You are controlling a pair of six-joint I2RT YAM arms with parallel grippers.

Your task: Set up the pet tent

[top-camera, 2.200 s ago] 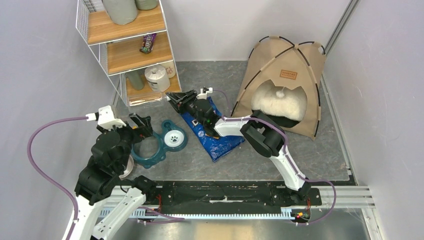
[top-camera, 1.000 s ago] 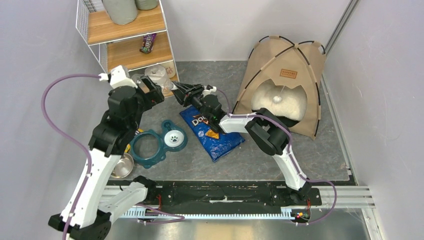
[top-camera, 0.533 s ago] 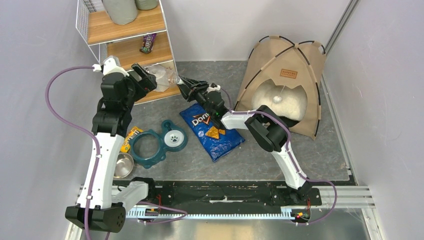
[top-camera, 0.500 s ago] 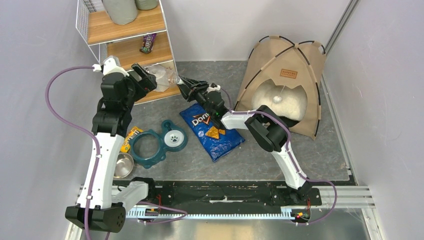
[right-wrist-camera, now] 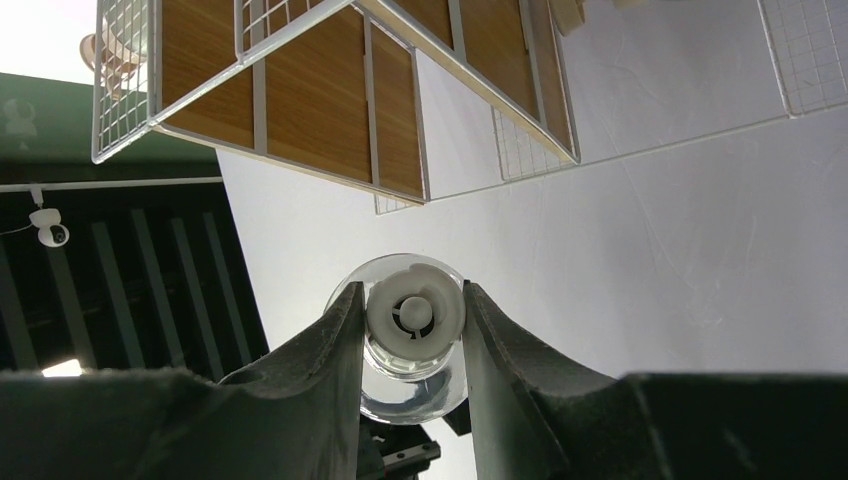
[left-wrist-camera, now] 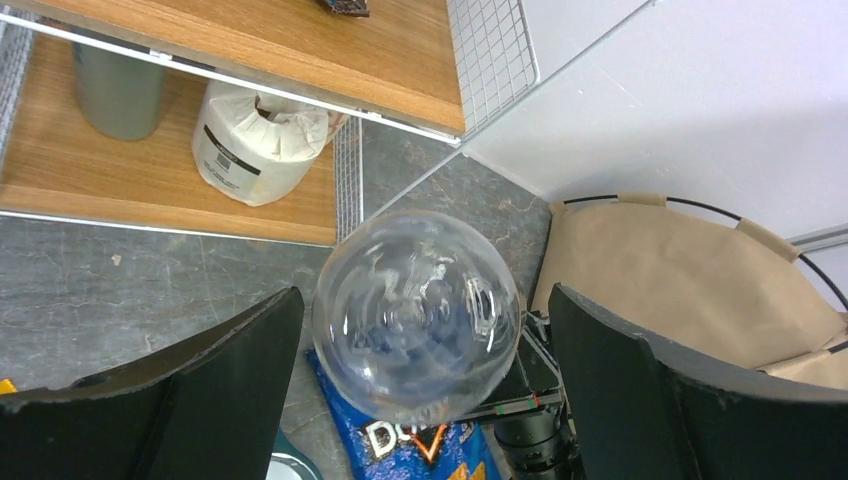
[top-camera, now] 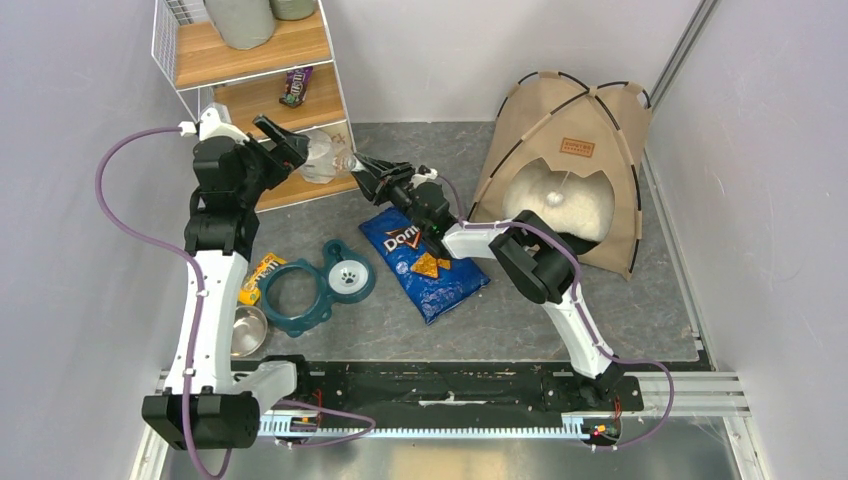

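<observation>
Beside the wire shelf (top-camera: 262, 112), the right gripper (right-wrist-camera: 412, 312) clamps a clear bottle (left-wrist-camera: 415, 310) by its capped neck; the left gripper (top-camera: 288, 140) gapes around its base. Past a Doritos bag (top-camera: 428, 268), the pet tent (top-camera: 560, 115) stands back-right.

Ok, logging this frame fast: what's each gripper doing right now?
Left gripper: open, jaws either side of the clear bottle, not touching it.
Right gripper: shut on the clear bottle, at its cap end.

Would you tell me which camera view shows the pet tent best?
The top external view: the whole pet tent stands there. The left wrist view catches only a tan corner; the right wrist view shows none.
</observation>
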